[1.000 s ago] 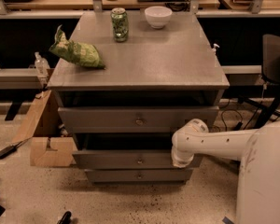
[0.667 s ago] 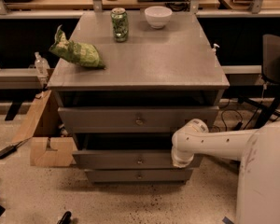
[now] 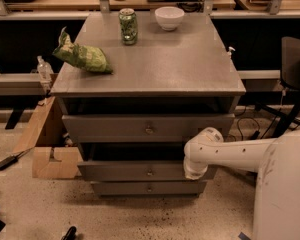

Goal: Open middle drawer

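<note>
The grey cabinet (image 3: 150, 79) has three drawers. The middle drawer (image 3: 130, 171) is a wide shallow grey front with a small brass knob (image 3: 150, 172) at its centre. It stands out a little from the cabinet, with a dark gap above it. My white arm (image 3: 240, 154) reaches in from the right. My gripper (image 3: 194, 173) is at the right end of the middle drawer's front, below the round wrist joint, which covers most of it. The top drawer (image 3: 115, 128) and the bottom drawer (image 3: 120, 188) each show a brass knob.
On the cabinet top lie a green chip bag (image 3: 82, 56), a green can (image 3: 128, 26) and a white bowl (image 3: 169, 17). A cardboard box (image 3: 52, 156) stands on the floor at the left. A dark chair (image 3: 295, 69) is at the right. Cables lie on the floor.
</note>
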`<state>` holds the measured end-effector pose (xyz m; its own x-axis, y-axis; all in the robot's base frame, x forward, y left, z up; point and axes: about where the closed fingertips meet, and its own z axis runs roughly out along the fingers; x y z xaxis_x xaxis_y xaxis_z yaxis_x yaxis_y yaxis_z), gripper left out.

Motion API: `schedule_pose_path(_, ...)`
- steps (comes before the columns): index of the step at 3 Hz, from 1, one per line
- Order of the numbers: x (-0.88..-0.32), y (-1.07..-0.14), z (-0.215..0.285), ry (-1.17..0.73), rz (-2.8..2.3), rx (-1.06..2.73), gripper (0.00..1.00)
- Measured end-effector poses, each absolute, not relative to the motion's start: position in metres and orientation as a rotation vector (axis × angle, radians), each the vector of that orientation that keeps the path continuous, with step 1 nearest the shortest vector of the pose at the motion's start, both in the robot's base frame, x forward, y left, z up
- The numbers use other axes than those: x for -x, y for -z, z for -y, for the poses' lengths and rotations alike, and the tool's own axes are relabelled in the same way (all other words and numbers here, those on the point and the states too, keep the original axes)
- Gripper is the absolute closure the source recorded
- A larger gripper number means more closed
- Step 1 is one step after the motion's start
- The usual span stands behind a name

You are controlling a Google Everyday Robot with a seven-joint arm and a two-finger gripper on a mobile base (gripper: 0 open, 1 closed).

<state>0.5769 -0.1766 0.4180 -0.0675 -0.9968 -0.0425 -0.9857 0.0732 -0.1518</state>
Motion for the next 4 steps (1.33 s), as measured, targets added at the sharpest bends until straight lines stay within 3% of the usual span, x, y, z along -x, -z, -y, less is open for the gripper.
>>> schedule_pose_path(1, -0.5768, -0.418, 0.1766, 0.124, -2.198, 2.048, 0.81)
schedule_pose_path(2, -0.5768, -0.418, 0.1766, 0.124, -2.198, 2.048, 0.5)
schedule_pose_path(4, -0.5768, -0.418, 0.1766, 0.124, -2.198, 2.048, 0.04)
